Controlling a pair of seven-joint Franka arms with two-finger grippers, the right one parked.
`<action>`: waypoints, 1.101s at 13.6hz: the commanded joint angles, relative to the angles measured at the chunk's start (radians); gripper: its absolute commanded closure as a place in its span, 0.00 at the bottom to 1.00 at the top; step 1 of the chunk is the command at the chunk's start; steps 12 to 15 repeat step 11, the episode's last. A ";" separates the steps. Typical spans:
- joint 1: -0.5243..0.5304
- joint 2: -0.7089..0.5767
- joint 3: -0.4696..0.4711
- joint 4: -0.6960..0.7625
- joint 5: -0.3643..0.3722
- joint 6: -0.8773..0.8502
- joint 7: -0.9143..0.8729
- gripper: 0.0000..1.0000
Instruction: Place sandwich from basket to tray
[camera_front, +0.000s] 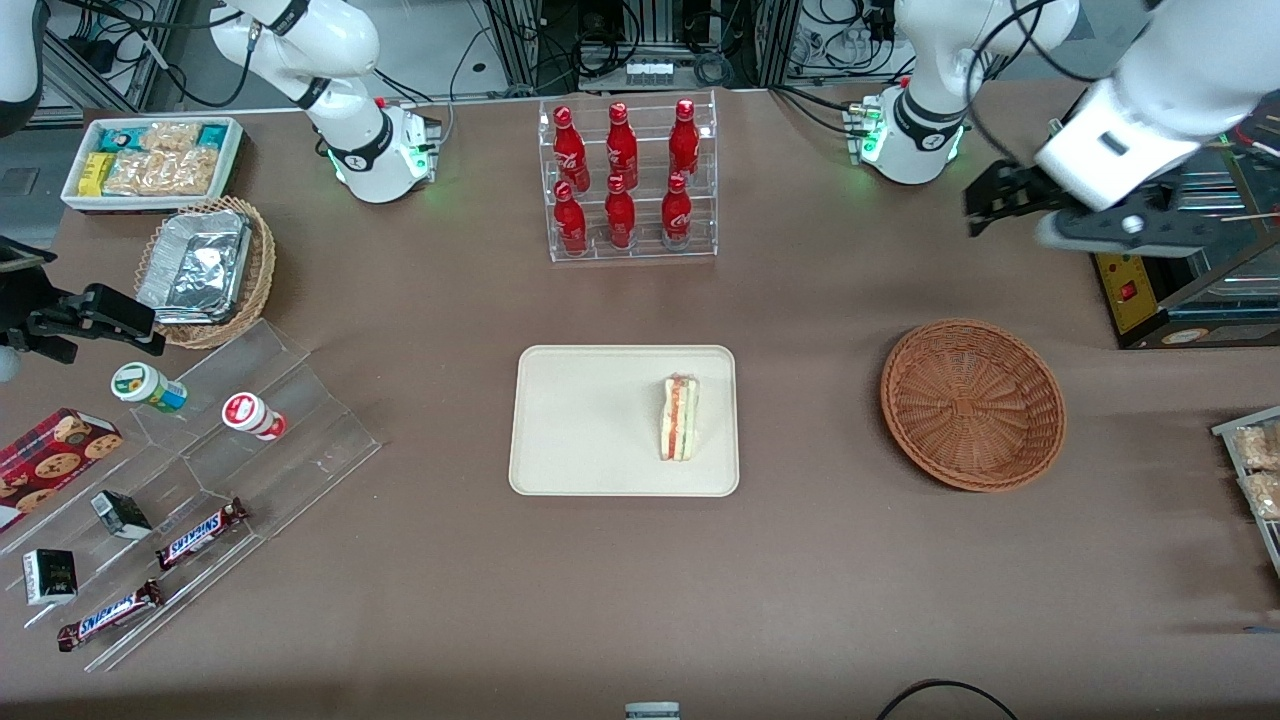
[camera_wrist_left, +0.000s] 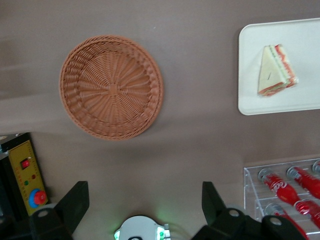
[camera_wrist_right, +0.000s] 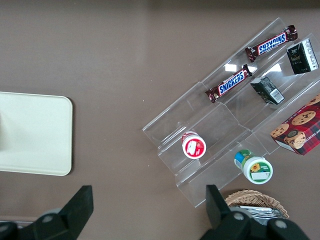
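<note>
Brown tabletop (camera_front: 800, 560) fills the front view, with the cream tray (camera_front: 590, 420) at its middle. On the tray stands the sandwich (camera_front: 680, 418), on the part nearest the round red-brown basket (camera_front: 972, 404), which sits apart from the tray toward the working arm's end and holds nothing. Farther from the camera than the tray is a clear rack of red Coca-Cola bottles (camera_front: 626, 178). High above the table, over a yellow-faced control box (camera_front: 1130, 292), hangs the left gripper (camera_front: 985, 210), spread and holding nothing.

From the left wrist, both black fingers (camera_wrist_left: 75, 202) stand wide apart (nothing between them) above bare table, with basket (camera_wrist_left: 111, 86), tray (camera_wrist_left: 300, 102) and sandwich (camera_wrist_left: 275, 70) all in sight.

From the right wrist, one rounded end of the tray (camera_wrist_right: 35, 135) shows beside a stepped acrylic stand with two Snickers bars (camera_wrist_right: 229, 83).
</note>
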 joint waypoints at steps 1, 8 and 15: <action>0.090 -0.078 -0.015 -0.097 -0.027 0.008 0.078 0.00; 0.199 -0.061 -0.015 -0.088 -0.061 0.011 0.122 0.00; 0.200 -0.062 -0.018 -0.086 -0.066 0.006 0.126 0.00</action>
